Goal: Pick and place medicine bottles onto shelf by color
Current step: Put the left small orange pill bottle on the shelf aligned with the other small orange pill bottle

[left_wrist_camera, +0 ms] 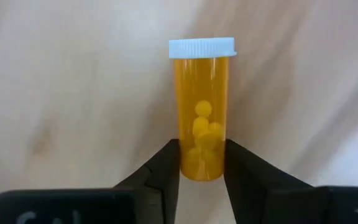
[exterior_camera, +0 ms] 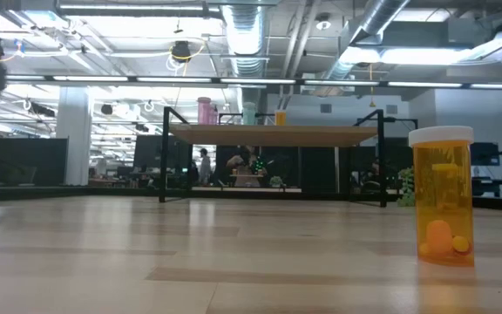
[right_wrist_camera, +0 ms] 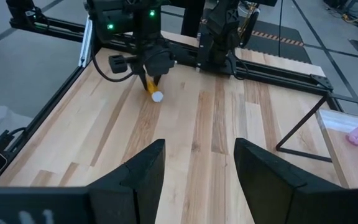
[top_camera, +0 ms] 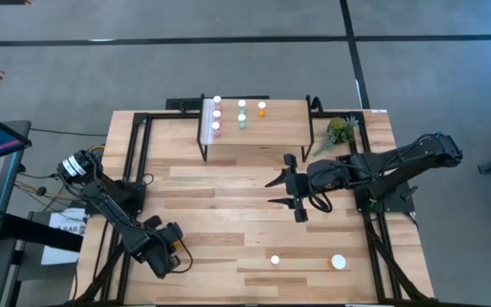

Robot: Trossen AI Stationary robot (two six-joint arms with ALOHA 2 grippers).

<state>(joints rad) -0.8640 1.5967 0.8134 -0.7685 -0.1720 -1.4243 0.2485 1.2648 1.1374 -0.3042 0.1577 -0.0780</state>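
Right now a thin orange bottle (left_wrist_camera: 202, 118) is gripped near its base by the closed left hand (left_wrist_camera: 202, 171) at the near left of the surface (top_camera: 228, 196), far from the shelf (top_camera: 271, 132), while the right hand (top_camera: 286, 192) is held open nearer the shelf, and no writing can be read.

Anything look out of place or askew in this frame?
The orange bottle in the left gripper is clamped by its base and tilted, unlike the upright bottles on the shelf.
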